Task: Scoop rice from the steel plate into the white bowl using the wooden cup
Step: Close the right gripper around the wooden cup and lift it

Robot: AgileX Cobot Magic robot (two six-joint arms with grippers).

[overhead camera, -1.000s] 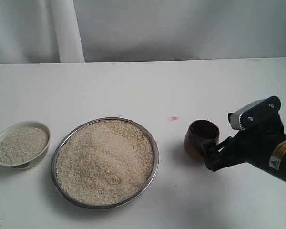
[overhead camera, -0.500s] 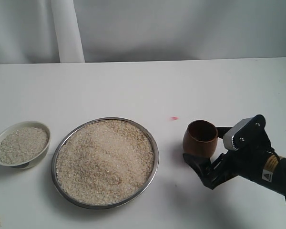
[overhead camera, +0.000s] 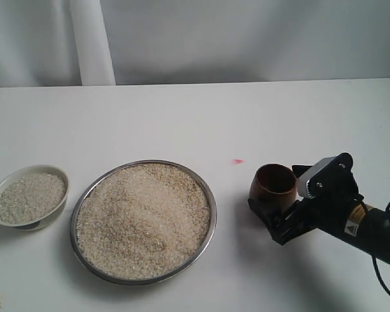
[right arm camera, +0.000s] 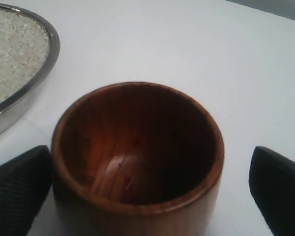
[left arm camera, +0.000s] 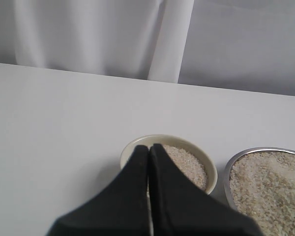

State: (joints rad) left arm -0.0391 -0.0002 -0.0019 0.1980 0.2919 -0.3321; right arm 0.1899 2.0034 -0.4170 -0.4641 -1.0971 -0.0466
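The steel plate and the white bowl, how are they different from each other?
The steel plate is shiny silver metal; the white bowl is white with a dark base. The plate is far wider and shallower than the bowl. The plate has a thin rim, the bowl a thick one. Both are round, stand apart on the table and hold rice.

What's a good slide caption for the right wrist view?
Open end effector straddling the empty wooden cup, beside the steel plate of rice.
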